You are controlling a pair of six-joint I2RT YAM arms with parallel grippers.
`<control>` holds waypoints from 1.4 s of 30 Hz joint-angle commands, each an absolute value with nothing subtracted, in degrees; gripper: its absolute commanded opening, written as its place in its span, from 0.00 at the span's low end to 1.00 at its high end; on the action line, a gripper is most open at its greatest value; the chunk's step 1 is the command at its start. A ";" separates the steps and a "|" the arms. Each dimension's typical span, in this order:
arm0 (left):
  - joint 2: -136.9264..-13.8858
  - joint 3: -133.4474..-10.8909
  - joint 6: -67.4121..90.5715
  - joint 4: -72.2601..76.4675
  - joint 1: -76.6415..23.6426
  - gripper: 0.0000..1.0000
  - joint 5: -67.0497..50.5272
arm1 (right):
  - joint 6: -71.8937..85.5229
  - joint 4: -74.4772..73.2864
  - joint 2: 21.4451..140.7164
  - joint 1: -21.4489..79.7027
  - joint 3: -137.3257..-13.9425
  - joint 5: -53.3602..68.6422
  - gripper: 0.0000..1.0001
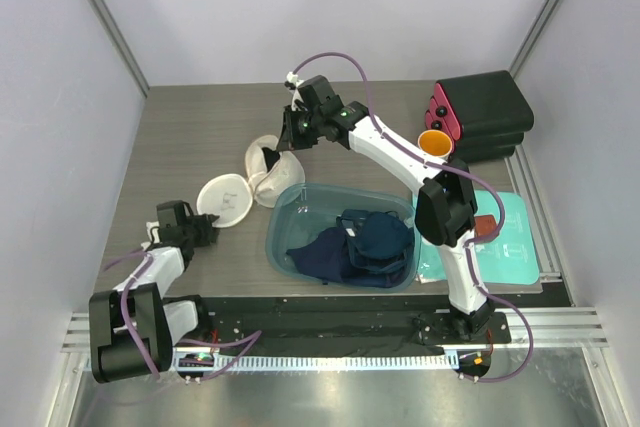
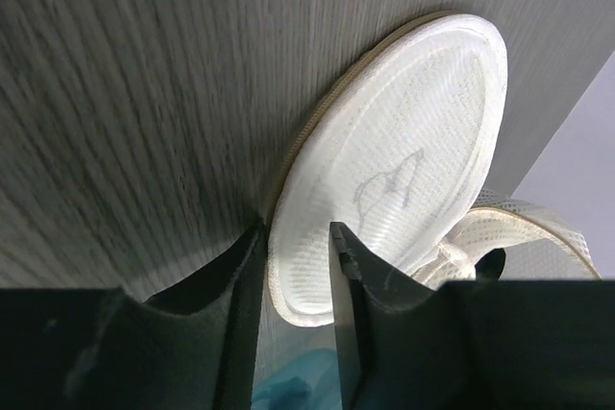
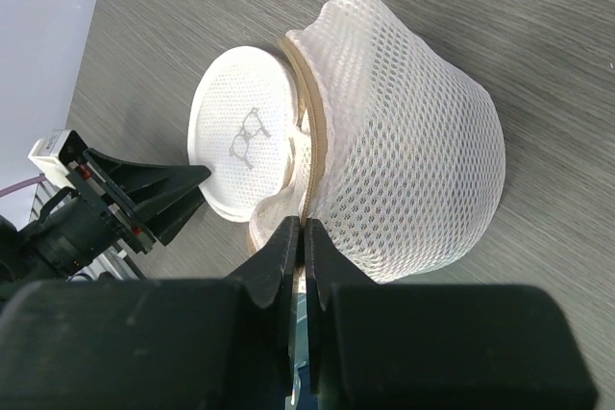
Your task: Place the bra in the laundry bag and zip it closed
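Laundry bag point(image 3: 394, 160) in the spotlight, sitting on the grey wood-grain table point(image 1: 190, 137) with both arms on it. The bag has two parts: a flat cream disc and a domed mesh pouch, joined along a tan-trimmed rim. The only marking is on the flat disc, a small grey line-drawn emblem point(image 3: 248, 132) that looks like a pair of glasses.

The right gripper point(image 3: 301, 232) has its fingers pressed together, pinching the tan rim of the dome's open mouth. The dome bulges away just beyond its fingertips. The left gripper point(image 2: 296, 234) comes in from the opposite side. Its two fingers are drawn in on the flat disc's edge, one under the rim against the table, one on top.

From overhead, the dome's mouth gapes beside the right gripper, and a dark patch point(image 1: 259, 158) shows inside. I cannot tell whether that is the bra.

Back toward the arm bases from the right gripper sits a clear blue tub point(image 1: 285, 217) holding a heap of navy clothes point(image 1: 360, 242). Further to that gripper's right an orange cup point(image 1: 435, 142) stands by a black box with a red face point(image 1: 490, 112). A flat teal pouch point(image 1: 515, 237) lies beyond the tub.
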State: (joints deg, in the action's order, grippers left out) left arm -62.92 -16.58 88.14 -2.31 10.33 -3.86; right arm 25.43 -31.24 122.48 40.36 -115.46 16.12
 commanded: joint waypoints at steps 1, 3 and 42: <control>-64.60 -15.21 87.89 6.22 10.72 0.31 -2.46 | 25.49 -28.74 119.00 40.34 -115.93 17.40 0.09; -64.95 -14.51 87.72 7.29 10.81 0.30 -2.20 | 25.40 -28.83 118.83 40.43 -115.75 17.40 0.09; -79.80 -66.26 14.32 -24.78 -53.00 0.00 80.23 | 31.29 -25.14 120.50 35.86 -111.80 21.79 0.09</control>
